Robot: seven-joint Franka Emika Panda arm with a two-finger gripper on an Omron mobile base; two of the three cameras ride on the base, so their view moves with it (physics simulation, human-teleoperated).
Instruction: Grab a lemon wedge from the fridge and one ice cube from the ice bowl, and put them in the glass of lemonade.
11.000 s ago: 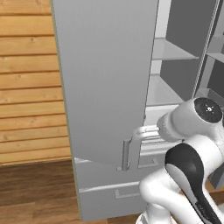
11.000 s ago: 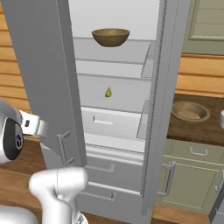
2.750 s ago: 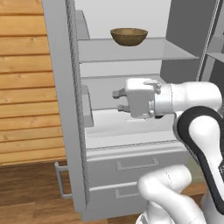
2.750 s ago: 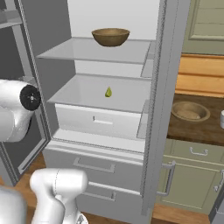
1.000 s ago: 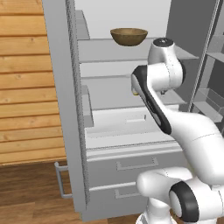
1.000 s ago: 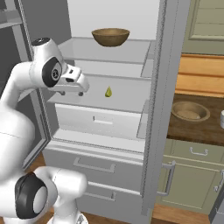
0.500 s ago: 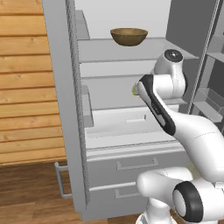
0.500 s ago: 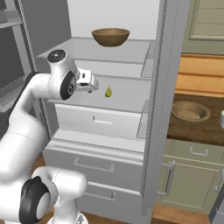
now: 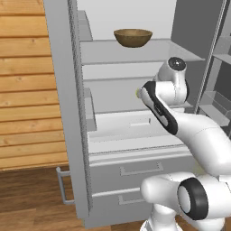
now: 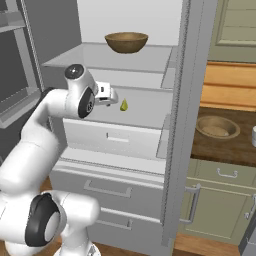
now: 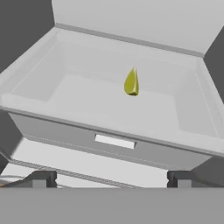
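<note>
Hand view: I am looking down at the lemon wedge, which is standing point-up on the white shelf tray inside the fridge. My tool is spread wide, holding nothing, and it is pointing at the wedge from near it. In the right base view the ice bowl is sitting on the desk, and a brown bowl is resting on the fridge's top shelf.
</note>
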